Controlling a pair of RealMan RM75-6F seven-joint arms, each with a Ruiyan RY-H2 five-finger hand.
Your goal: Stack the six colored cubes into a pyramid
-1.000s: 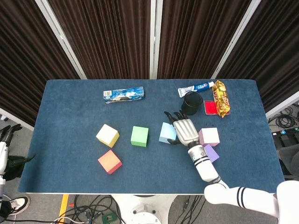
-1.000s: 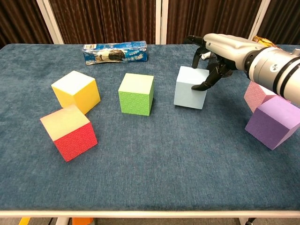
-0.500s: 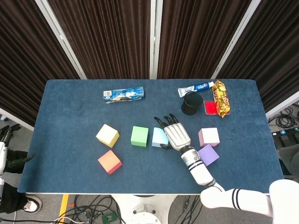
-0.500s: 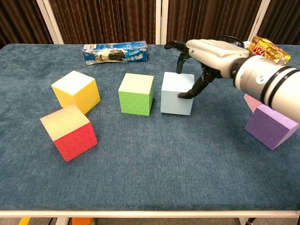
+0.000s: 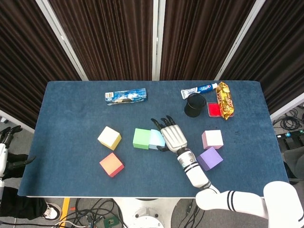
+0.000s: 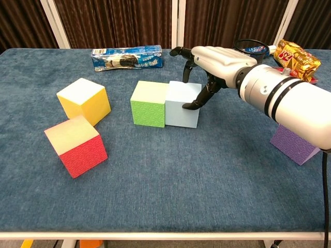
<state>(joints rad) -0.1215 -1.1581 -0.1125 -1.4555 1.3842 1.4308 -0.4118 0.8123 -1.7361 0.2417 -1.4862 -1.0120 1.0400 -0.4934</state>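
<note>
My right hand [image 5: 172,136] [image 6: 217,59] grips the light blue cube [image 5: 155,139] [image 6: 181,107], fingers over its far top edge and thumb on its near side. The cube stands on the table, pressed against the green cube [image 5: 141,138] [image 6: 149,103]. To the left sit the yellow cube [image 5: 109,137] [image 6: 84,101] and the tilted red cube [image 5: 111,164] [image 6: 76,145]. The pink cube [image 5: 212,139] and purple cube [image 5: 210,158] [image 6: 295,145] lie to the right of my arm. My left hand [image 5: 6,135] hangs beside the table's left edge, holding nothing.
A blue cookie packet lies at the back. A black cup [image 5: 194,104], a toothpaste tube [image 5: 198,89], a snack packet [image 5: 224,99] [image 6: 295,54] and a small red item [image 5: 213,109] crowd the back right corner.
My right hand has slid the light blue cube leftward across the table until it touches the green cube. The other cubes have not moved.
</note>
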